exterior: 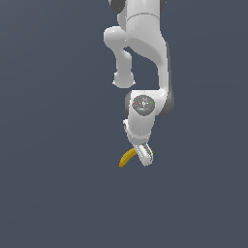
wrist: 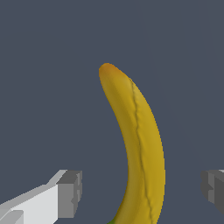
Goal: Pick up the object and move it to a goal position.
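Note:
The banana (wrist: 140,148) is yellow and curved, with an orange-tinged tip; its stem end is cut off by the frame edge in the wrist view. It lies on the dark grey floor. My gripper (wrist: 141,192) is open, its two grey fingertip pads (wrist: 70,193) standing apart on either side of the banana's lower part, not touching it. In the exterior view the white arm hangs down and the gripper (exterior: 145,156) covers one end of the banana (exterior: 127,158), whose free end sticks out toward the exterior view's left.
A plain dark grey floor (exterior: 58,193) lies all around. No other objects or edges show.

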You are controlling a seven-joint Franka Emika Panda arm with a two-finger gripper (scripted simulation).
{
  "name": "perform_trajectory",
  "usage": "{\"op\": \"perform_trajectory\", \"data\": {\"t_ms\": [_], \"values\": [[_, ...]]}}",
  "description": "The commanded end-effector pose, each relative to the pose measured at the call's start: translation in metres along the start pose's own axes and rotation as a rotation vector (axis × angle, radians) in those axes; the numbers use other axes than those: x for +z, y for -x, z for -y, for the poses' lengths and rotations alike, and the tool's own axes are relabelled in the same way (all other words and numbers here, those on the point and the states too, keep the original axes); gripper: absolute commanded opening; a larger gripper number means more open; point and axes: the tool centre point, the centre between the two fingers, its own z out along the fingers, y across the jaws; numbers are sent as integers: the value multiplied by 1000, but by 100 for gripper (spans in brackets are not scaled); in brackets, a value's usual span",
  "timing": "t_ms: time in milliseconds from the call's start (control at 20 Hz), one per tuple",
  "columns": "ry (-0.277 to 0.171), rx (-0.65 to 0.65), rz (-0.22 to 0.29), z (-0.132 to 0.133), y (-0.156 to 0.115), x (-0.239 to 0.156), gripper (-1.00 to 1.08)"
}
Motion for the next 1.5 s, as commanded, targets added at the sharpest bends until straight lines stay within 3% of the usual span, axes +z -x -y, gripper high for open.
{"op": "perform_trajectory", "data": {"t_ms": [0,750,800,1450], "values": [[0,0,0,0,0,1,100],[0,5,0,0,0,50,100],[0,5,0,0,0,50,-100],[1,5,1,-1,1,47,-100]]}}
